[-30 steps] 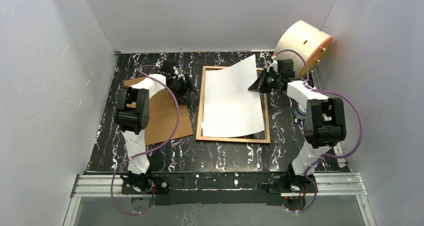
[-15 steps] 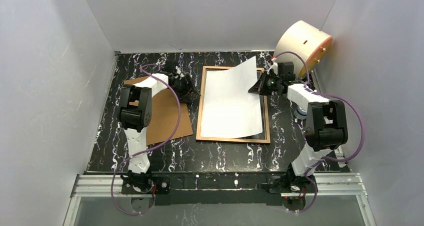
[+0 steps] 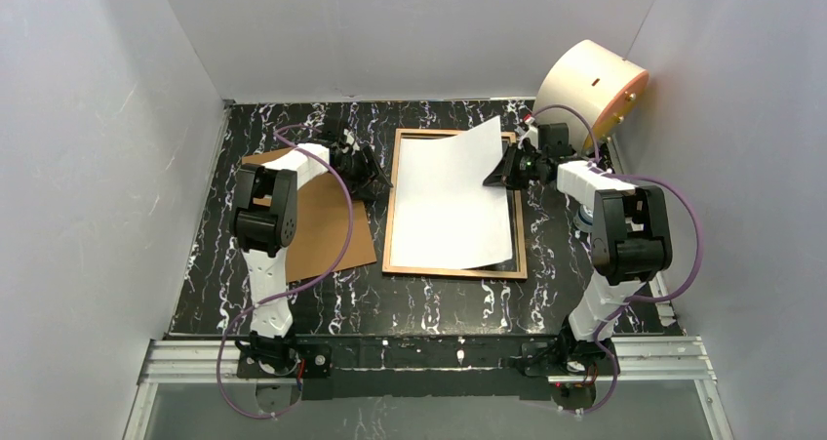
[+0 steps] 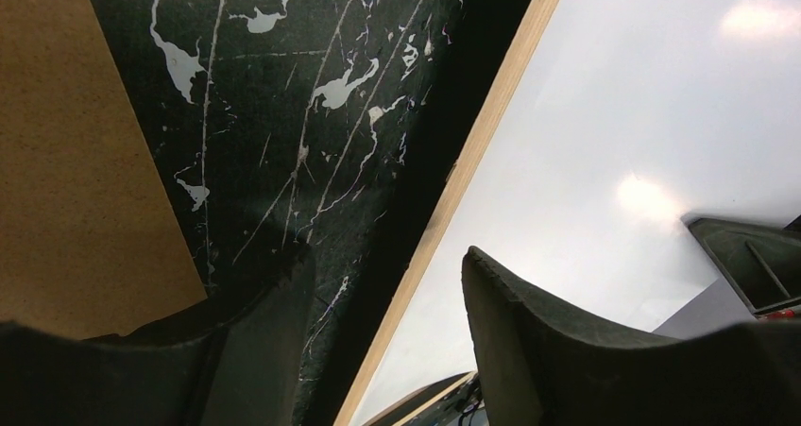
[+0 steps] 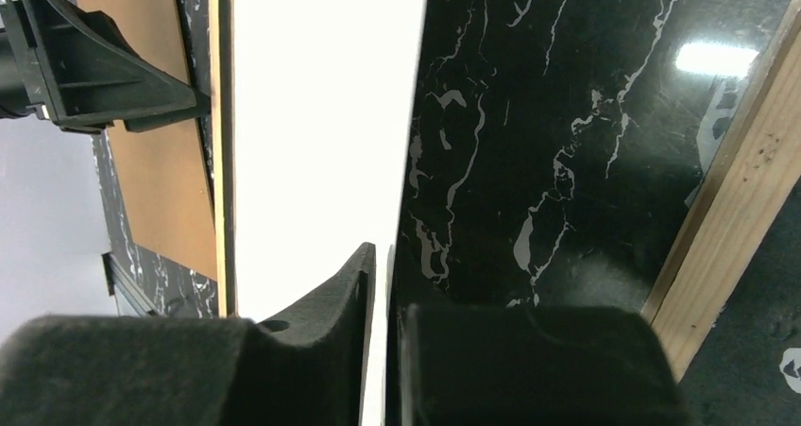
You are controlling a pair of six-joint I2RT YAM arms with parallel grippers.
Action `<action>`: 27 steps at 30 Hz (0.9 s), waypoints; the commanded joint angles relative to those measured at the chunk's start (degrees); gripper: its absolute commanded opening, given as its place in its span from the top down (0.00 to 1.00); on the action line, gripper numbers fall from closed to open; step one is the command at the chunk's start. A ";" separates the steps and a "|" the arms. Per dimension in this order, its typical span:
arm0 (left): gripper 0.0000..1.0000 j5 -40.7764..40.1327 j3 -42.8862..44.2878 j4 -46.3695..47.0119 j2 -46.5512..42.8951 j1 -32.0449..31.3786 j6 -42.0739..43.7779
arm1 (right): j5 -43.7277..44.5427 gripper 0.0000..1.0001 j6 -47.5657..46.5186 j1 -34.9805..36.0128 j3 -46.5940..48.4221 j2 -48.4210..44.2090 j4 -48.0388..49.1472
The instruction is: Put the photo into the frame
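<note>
The frame [image 3: 388,227], light brown wood with a clear pane, lies flat in the middle of the black marble table. The photo [image 3: 453,201] lies white back up inside it, its right far corner lifted. My right gripper [image 3: 509,170] is shut on the photo's right edge [image 5: 326,133]; the sheet runs between its fingers. My left gripper [image 3: 378,179] is open at the frame's left rail [image 4: 472,166], one finger [image 4: 529,341] over the pane, the other outside the rail. The printed side is hidden.
A brown backing board [image 3: 317,220] lies left of the frame, under the left arm. A round cream box [image 3: 592,81] leans at the back right corner. White walls close in on three sides.
The right gripper has lowered the photo's lifted right side, so the sheet lies flatter and squarer in the frame. The left gripper has barely moved.
</note>
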 commanded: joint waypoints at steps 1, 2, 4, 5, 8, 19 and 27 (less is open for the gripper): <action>0.44 -0.31 0.08 -1.00 0.29 -0.44 0.13 | 1.72 0.79 -0.84 -0.04 2.33 -0.35 -0.18; 0.44 -0.66 0.00 -0.96 0.16 -0.43 0.09 | 2.21 0.76 -0.87 -0.03 2.37 -0.41 -0.45; 0.44 -0.93 -0.02 -0.97 0.03 -0.45 0.00 | 3.17 0.72 -1.07 0.01 2.64 -0.58 -1.19; 0.44 -1.02 -0.08 -0.98 0.04 -0.43 -0.07 | 3.66 0.70 -1.09 -0.02 2.80 -0.63 -1.51; 0.44 -1.15 0.15 -1.00 -0.07 -0.39 -0.15 | 5.13 0.66 -1.26 0.01 3.20 -0.89 -2.31; 0.43 -1.31 0.35 -1.63 -0.05 -0.39 -0.01 | 7.28 0.89 -0.67 -0.03 1.76 -2.68 -0.31; 0.43 -1.33 0.15 -2.12 -0.29 -0.44 0.31 | 7.07 0.90 0.01 -0.06 1.35 -1.89 1.60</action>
